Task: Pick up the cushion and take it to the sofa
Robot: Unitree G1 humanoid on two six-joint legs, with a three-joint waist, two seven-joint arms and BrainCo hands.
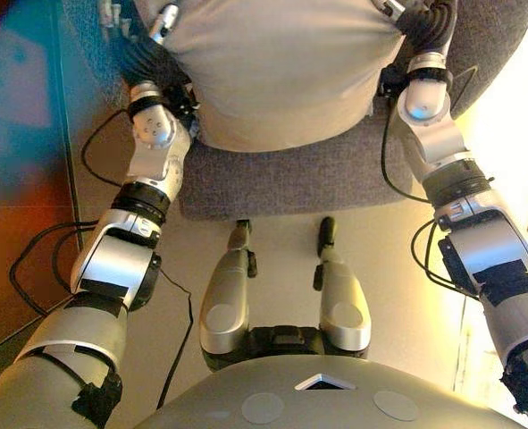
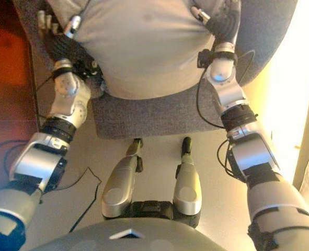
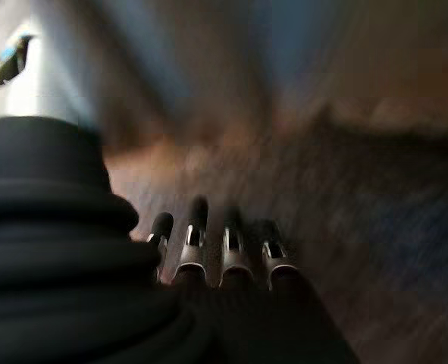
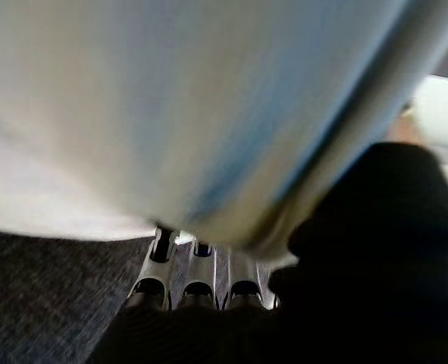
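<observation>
A large beige cushion (image 1: 281, 63) is held between my hands above a dark grey fabric seat (image 1: 290, 183) straight ahead of me. My left hand (image 2: 54, 31) is at the cushion's left edge, over the seat fabric, and helps hold the cushion. In the left wrist view its fingers (image 3: 208, 254) are straight above the grey fabric (image 3: 375, 227). My right hand (image 2: 225, 18) is at the cushion's right edge. In the right wrist view it (image 4: 197, 288) reaches under the cushion's underside (image 4: 170, 98), above the seat.
The seat's front edge (image 2: 144, 130) is just beyond my legs, with pale floor below it. Red-brown wooden flooring (image 1: 13, 259) lies to the left. Strong light falls on the floor at the right (image 1: 514, 134).
</observation>
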